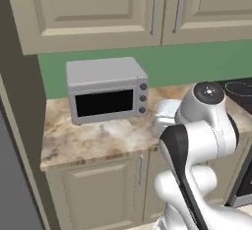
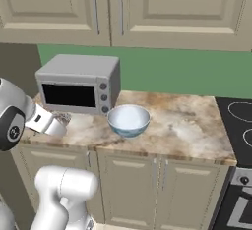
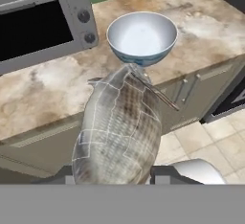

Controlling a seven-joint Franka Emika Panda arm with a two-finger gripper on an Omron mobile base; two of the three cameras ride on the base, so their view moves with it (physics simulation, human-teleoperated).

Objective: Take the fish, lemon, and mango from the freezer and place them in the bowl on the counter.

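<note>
While the end effector (image 3: pixel 117 177) grips the fish (image 3: pixel 119 132), the bowl (image 3: pixel 141 37) sits on the counter (image 3: pixel 43 94)

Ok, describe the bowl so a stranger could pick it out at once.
Find the grey microwave on the marbled counter. Just to its right, near the counter's front edge, stands the bowl: round, pale blue-white, open and empty, the one loose dish there.

silvery-grey fish (image 3: pixel 119 132), blue-white bowl (image 3: pixel 142 39)

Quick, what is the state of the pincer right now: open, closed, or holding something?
Pincer: closed on the fish, held in front of the counter, short of the bowl.
</note>
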